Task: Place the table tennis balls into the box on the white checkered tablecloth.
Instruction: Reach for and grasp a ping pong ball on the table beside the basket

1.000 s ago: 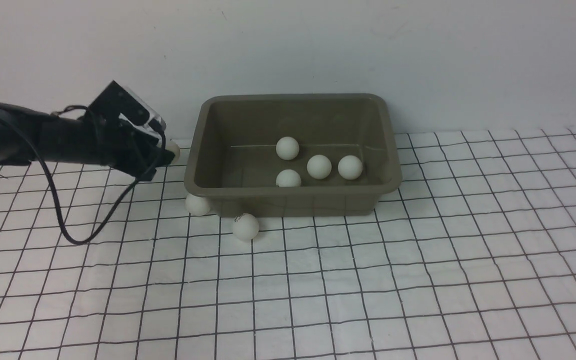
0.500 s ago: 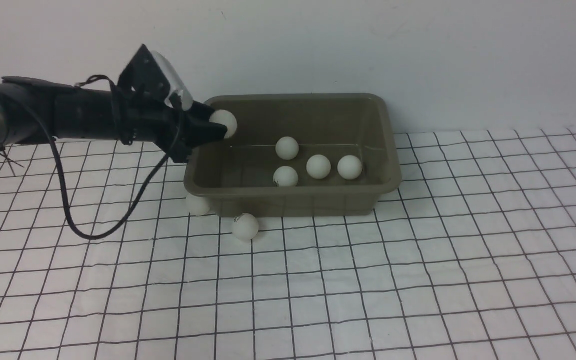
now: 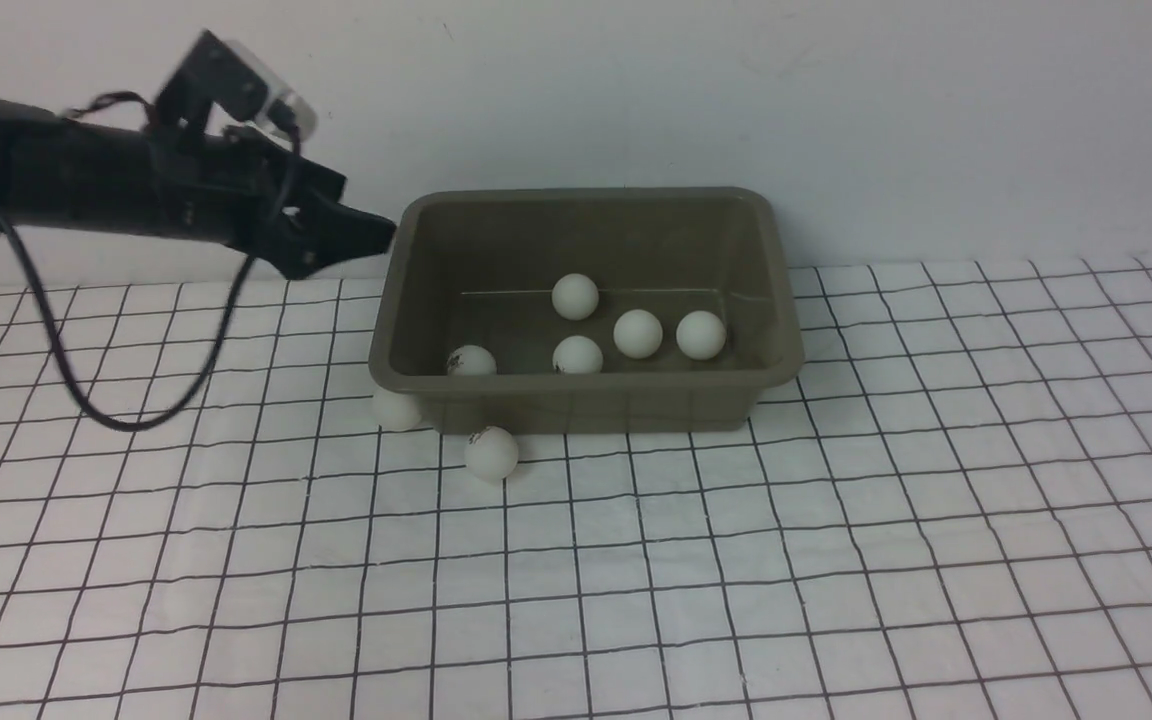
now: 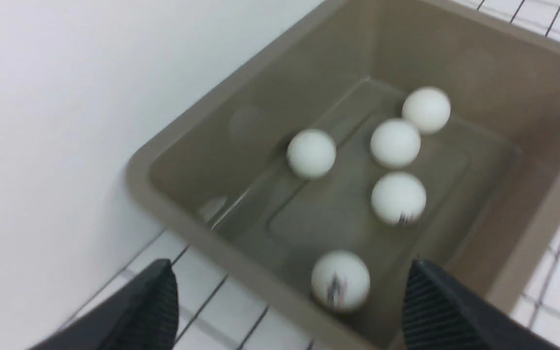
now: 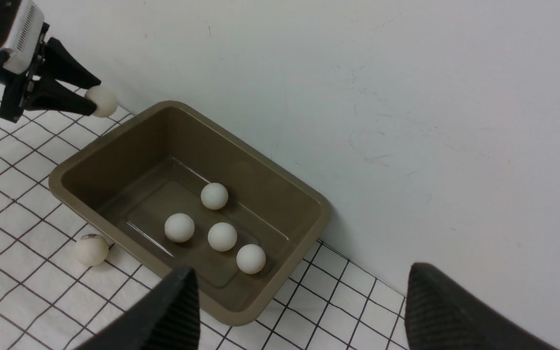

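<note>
My left hand (image 3: 381, 236) is wide open, empty, by box (image 3: 586, 193) left rim. Near ball (image 3: 491, 452) and corner ball (image 3: 394, 408) sit below it, toward me. Left arm (image 3: 86, 185) nearer.

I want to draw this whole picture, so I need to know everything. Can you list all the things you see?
tablecloth: one, white with black grid, spread under everything
wall: one, white, behind the tablecloth
box: one, olive-grey, on the tablecloth near the wall
balls in the box: five, white, on its floor
balls outside the box: two, white, on the tablecloth by its front left corner
left arm: one, black, raised left of the box
left fingers: two, black, open, empty
right fingers: two, black, open, empty
</note>
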Robot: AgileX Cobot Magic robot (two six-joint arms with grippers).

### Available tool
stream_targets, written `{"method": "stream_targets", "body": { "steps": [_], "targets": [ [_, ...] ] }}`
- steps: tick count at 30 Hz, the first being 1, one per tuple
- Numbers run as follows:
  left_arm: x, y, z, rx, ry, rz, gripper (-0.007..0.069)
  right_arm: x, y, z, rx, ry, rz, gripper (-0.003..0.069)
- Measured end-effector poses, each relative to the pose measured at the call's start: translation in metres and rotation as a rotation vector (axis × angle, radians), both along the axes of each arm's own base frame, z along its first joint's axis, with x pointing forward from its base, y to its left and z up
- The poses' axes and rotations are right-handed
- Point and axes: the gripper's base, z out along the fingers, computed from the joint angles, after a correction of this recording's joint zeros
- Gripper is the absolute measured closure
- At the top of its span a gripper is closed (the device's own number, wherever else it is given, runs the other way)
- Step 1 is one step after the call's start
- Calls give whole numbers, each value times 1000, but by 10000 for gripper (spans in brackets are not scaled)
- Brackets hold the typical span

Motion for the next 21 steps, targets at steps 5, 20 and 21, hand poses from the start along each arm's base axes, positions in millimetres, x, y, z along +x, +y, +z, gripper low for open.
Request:
{"method": "stream_targets", "body": {
  "steps": [5,20,21],
  "targets": [
    [-22,40,6,40,85,-20,128,0,0,0,-2,-1,1,144],
    [0,1,-100,54,302,-264,136,0,0,0,-16,-7,12,144],
    [1,-3,-107,59,304,-277,136,0,0,0,-16,-7,12,144]
  ]
}}
